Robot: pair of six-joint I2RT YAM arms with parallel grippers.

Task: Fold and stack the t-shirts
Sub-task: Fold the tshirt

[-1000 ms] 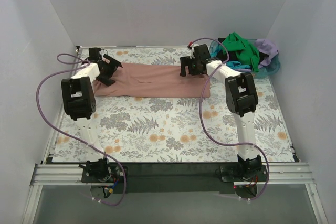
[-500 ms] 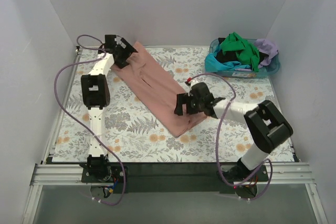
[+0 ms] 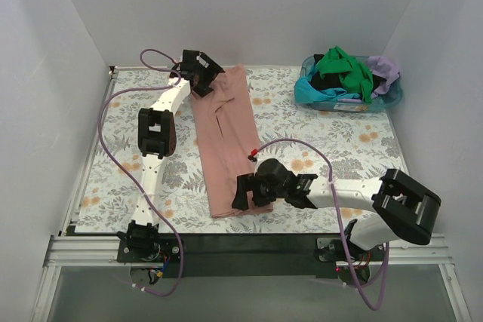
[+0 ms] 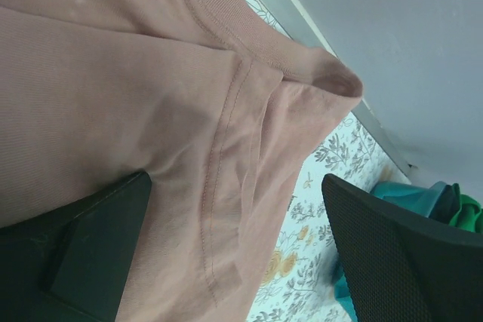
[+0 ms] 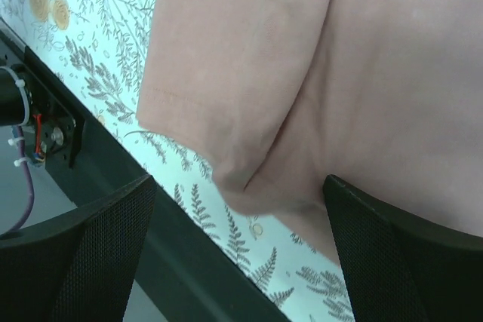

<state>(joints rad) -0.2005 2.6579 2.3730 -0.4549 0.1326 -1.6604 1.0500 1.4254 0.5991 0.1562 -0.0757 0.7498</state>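
Note:
The dusty pink t-shirt (image 3: pixel 226 141), folded into a long strip, lies flat from the far edge to the near edge of the table. My left gripper (image 3: pixel 202 73) is at its far end, over the collar. In the left wrist view the jaws (image 4: pixel 235 186) stand wide open above the pink cloth (image 4: pixel 113 73). My right gripper (image 3: pixel 243 190) is at the near end. Its jaws (image 5: pixel 240 186) stand wide open over the shirt's near corner (image 5: pixel 249 179). The green (image 3: pixel 346 65), black, turquoise and lilac (image 3: pixel 386 69) shirts lie heaped in the basket.
The blue plastic basket (image 3: pixel 306 94) stands at the far right corner on the floral tablecloth (image 3: pixel 339 141). White walls close the left, far and right sides. The black front rail (image 5: pixel 90 186) runs just below the shirt's near end.
The pink strip swung from lying across the far side to lying far-to-near. My left gripper moved to the far middle, my right gripper to the near edge. Both now stand open.

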